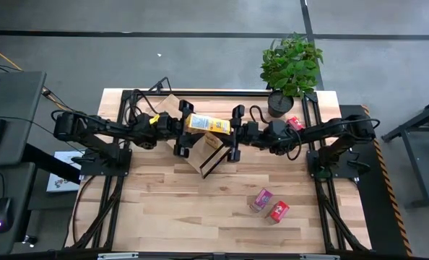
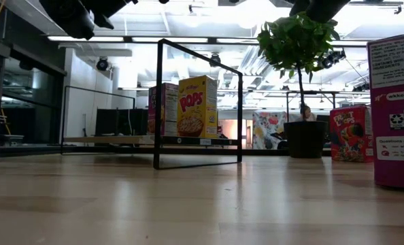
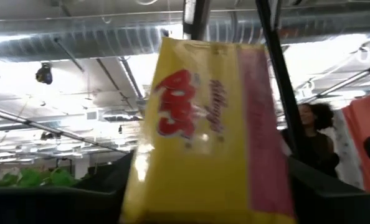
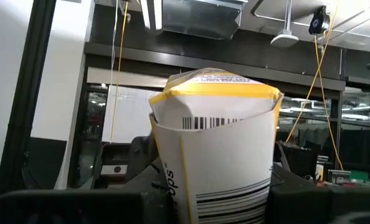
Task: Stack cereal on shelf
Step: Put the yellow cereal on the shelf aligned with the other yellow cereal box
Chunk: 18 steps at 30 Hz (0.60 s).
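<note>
A yellow cereal box [image 1: 207,124] hangs in the air between my left gripper [image 1: 188,124] and my right gripper [image 1: 231,130], above the shelf [image 1: 200,150]. It fills the left wrist view as a yellow printed face [image 3: 203,137] and the right wrist view as a white barcoded side [image 4: 216,143]. The low view shows the shelf board [image 2: 107,140] with its black wire frame [image 2: 198,75]; another yellow box [image 2: 197,107] and a pink-purple box [image 2: 162,109] stand upright on it. Parts of both arms show at the top edge of the low view. My left gripper is shut on the yellow box's left end [image 1: 191,123], coming level from the table's left; the box sits between its two fingers [image 3: 110,186], lifted clear. My right gripper is shut on the opposite end [image 1: 227,128], level from the right; the white wall [image 4: 172,130] bulges between its fingers [image 4: 309,199].
A pink-purple box [image 1: 261,199] and a red box [image 1: 278,211] lie on the table's near right. Another red box [image 1: 294,123] stands by the potted plant [image 1: 290,68] at the far right. In the low view a pink box [image 2: 396,109] stands close at the right.
</note>
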Each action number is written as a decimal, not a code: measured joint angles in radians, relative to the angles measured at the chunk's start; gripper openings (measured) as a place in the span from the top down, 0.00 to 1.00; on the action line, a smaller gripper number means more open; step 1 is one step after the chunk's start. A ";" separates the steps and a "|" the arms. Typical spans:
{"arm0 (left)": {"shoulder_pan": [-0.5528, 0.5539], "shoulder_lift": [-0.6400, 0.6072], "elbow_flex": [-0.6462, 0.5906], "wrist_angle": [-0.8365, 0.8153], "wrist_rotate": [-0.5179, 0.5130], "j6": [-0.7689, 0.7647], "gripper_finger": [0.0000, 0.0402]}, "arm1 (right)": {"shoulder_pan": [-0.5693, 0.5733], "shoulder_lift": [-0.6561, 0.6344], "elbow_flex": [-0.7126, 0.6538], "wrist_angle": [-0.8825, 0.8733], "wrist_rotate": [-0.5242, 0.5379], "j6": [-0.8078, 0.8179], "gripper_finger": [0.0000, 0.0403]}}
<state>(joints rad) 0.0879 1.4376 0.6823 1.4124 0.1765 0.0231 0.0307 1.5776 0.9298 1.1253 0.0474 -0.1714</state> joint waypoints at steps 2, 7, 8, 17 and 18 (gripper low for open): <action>0.000 0.000 0.000 -0.001 -0.022 0.001 0.51 | 0.000 0.000 0.000 -0.001 0.006 0.006 0.75; 0.003 0.000 0.000 -0.003 -0.030 0.012 0.74 | 0.000 0.000 0.000 0.000 0.020 0.014 0.63; 0.003 0.000 0.000 -0.005 -0.031 0.013 0.75 | 0.000 0.000 0.000 -0.001 0.022 0.014 0.59; 0.026 -0.056 0.000 -0.153 -0.063 0.017 0.75 | 0.003 -0.117 0.000 -0.274 0.110 -0.056 0.36; 0.033 -0.075 0.000 -0.198 -0.068 0.016 0.73 | 0.003 -0.143 -0.001 -0.328 0.111 -0.058 0.36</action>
<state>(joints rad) 0.1210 1.3626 0.6825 1.2148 0.1085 0.0388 0.0342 1.4345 0.9291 0.7969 0.1585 -0.2293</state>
